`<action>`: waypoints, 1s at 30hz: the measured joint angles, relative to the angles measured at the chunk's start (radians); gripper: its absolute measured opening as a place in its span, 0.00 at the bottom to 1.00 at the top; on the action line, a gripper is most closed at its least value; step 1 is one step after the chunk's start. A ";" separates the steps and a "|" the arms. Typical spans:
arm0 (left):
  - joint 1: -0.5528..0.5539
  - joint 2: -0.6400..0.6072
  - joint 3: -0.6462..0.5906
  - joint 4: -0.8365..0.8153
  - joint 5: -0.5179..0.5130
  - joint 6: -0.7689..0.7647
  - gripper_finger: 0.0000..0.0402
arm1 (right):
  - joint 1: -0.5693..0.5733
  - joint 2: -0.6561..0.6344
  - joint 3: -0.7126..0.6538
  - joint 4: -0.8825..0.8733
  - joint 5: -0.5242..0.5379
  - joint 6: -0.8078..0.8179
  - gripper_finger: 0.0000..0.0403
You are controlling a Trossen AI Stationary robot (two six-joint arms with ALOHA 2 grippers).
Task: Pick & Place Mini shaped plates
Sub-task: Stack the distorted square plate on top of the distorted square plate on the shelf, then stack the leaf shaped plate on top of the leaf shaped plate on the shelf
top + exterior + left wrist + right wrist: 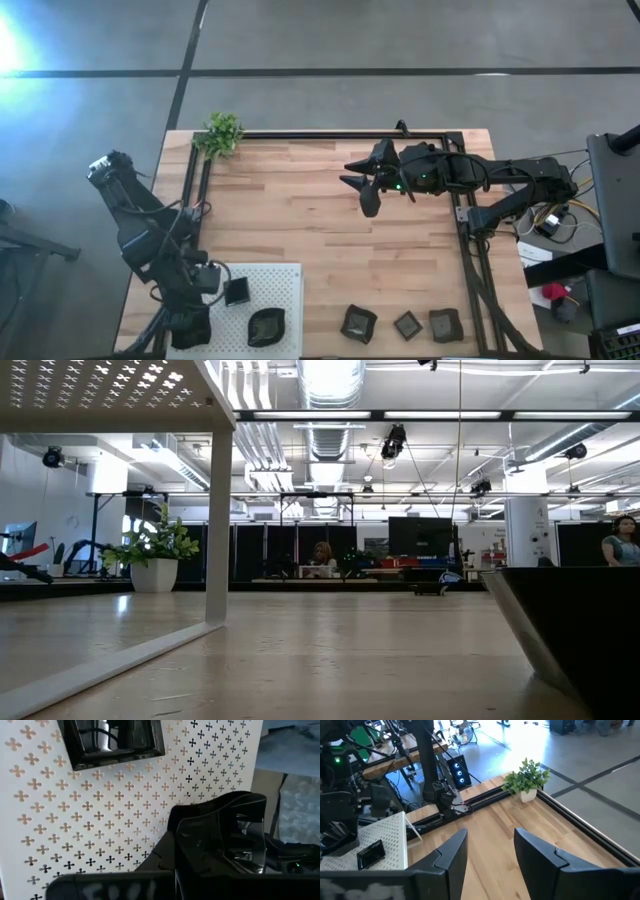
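Two mini plates lie flat on the white perforated board: a square one and a wavy-edged one. Three more plates sit on the wood by the near edge; the leftmost looms dark in the low view. My left gripper hangs over the board's near left corner, a strip of white board showing between it and the wavy plate. My right gripper is open and empty above the table's far middle.
A small green plant stands at the far left corner. Black rails frame the table's sides and far edge. Bare wood spreads between the board and my right arm. People show in the room beyond.
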 joint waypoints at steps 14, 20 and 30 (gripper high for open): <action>0.000 0.000 0.000 0.000 0.035 0.060 0.14 | 0.000 0.000 0.000 0.000 0.007 0.000 0.37; 0.003 -0.012 0.000 -0.010 0.040 0.089 0.18 | 0.000 0.000 0.000 0.000 0.008 0.000 0.37; 0.010 -0.051 0.031 -0.030 -0.027 0.059 0.18 | -0.003 0.000 0.000 0.000 0.011 0.000 0.37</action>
